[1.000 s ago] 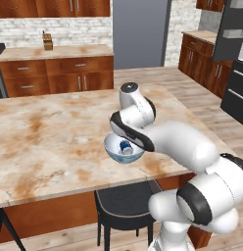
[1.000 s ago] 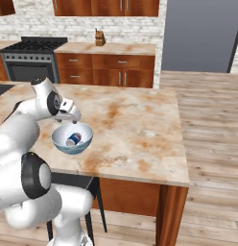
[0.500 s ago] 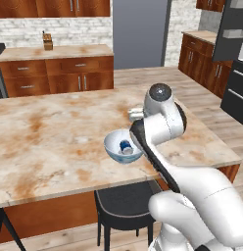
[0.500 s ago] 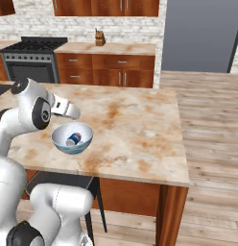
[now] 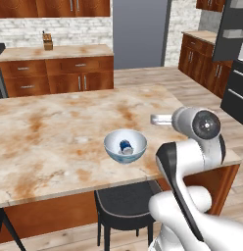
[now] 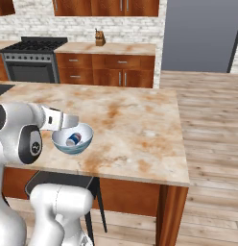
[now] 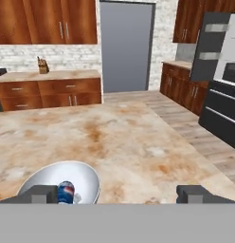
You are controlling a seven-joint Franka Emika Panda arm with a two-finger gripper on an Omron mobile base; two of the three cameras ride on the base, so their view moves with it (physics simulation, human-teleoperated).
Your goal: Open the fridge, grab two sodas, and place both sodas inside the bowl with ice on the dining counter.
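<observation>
The pale blue-white bowl (image 5: 125, 147) (image 6: 72, 141) (image 7: 43, 178) stands near the front edge of the dining counter (image 5: 60, 127) (image 6: 135, 120) (image 7: 129, 142). A soda (image 5: 125, 145) (image 6: 74, 139) (image 7: 65, 191), blue with red and white, lies in the bowl. My gripper (image 7: 117, 194) is open with nothing between its fingers. It is level, looks across the counter, and hangs to the right of the bowl. The fridge (image 7: 212, 47) (image 5: 232, 29) stands far right, its dark door swung open.
A tall flat grey panel (image 5: 140, 32) (image 6: 200, 36) stands at the back, beside wood wall counters with a knife block (image 5: 47, 41) (image 6: 99, 37). A stove (image 6: 32, 57) is at the back left. A black stool (image 5: 126, 208) sits under the counter's front edge.
The arm has swung away from above the bowl, back toward the counter's front edge, and the hand has levelled out. The gripper stays open. The can rests in the bowl.
</observation>
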